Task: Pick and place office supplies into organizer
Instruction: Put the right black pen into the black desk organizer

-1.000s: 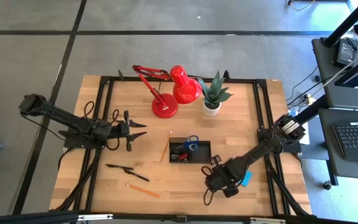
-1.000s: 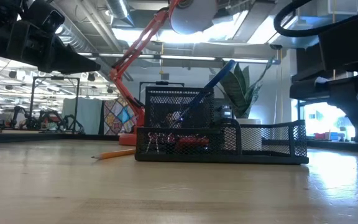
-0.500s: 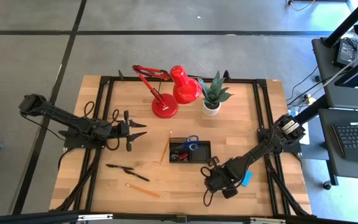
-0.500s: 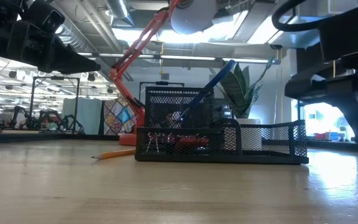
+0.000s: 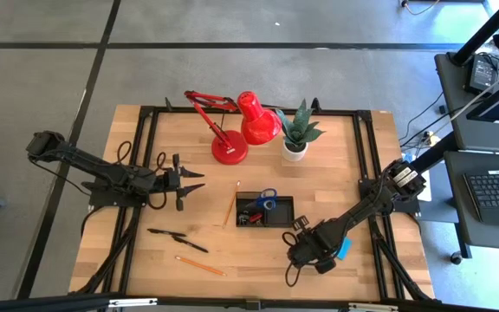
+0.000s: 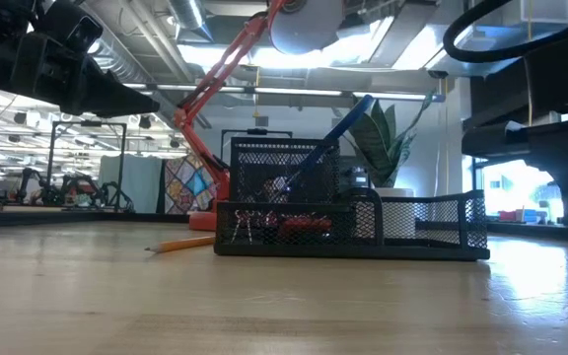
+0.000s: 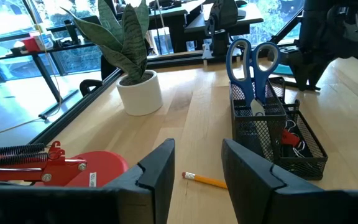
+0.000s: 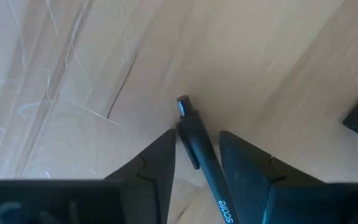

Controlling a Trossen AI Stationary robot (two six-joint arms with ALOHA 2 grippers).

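My high cam looks straight down on the whole worktop [image 5: 319, 173]. Low cam sits at worktop level, facing the organizer [image 6: 353, 222] close up. Both share it.

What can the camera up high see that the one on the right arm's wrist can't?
Only the high view shows the red lamp, the plant, the organizer with blue scissors, and the left gripper waiting with fingers apart. Only the right wrist view shows a black pen between the right gripper fingers. Both show the wooden table.
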